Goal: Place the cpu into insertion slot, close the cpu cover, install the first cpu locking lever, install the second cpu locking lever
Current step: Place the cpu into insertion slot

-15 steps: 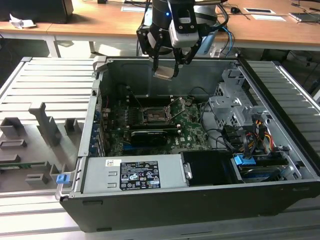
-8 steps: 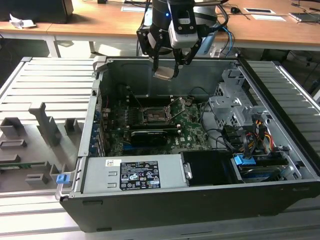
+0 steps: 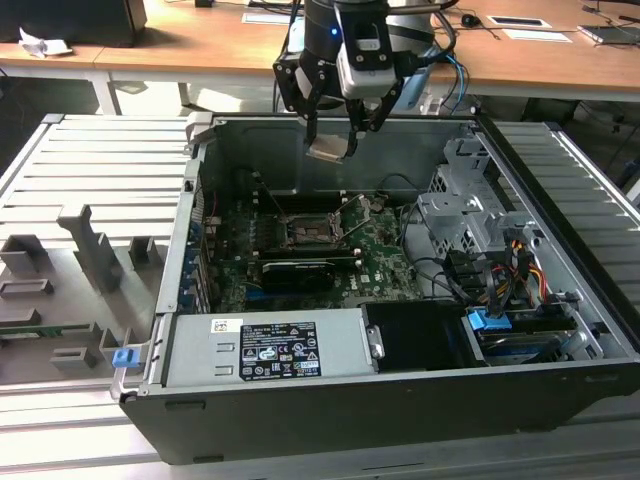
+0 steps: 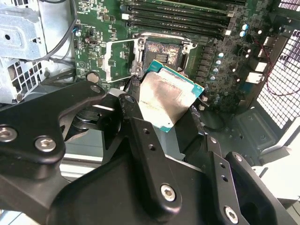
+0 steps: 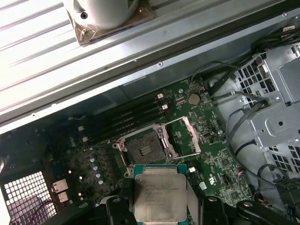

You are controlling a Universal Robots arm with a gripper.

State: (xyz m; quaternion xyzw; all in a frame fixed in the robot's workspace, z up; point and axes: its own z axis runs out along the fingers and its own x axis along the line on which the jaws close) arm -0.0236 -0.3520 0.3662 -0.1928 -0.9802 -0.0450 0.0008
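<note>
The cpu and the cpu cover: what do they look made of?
Top of the cpu: dull grey metal with a smudged matte sheen; its green rim looks like circuit-board laminate. Open, the cpu cover looks like thin bare or plated steel: silvery glint, slim frame with a cut-out centre.

The cpu (image 4: 166, 101) has a dull silver-grey metal top, scuffed and smeary, on a green board edge with a slight sheen. The gripper (image 4: 164, 107) is matt black with bright steel screw heads. The insertion slot (image 5: 143, 149) is dark and matt inside a thin shiny metal rim. The cpu cover (image 5: 186, 135) is bare silver metal. The motherboard (image 3: 385, 265) is glossy green. In the exterior view, at the case's 6 o'clock, the power supply box (image 3: 190, 350) is satin grey sheet metal. At 12 o'clock the desk (image 3: 200, 40) is smooth wood.
</note>
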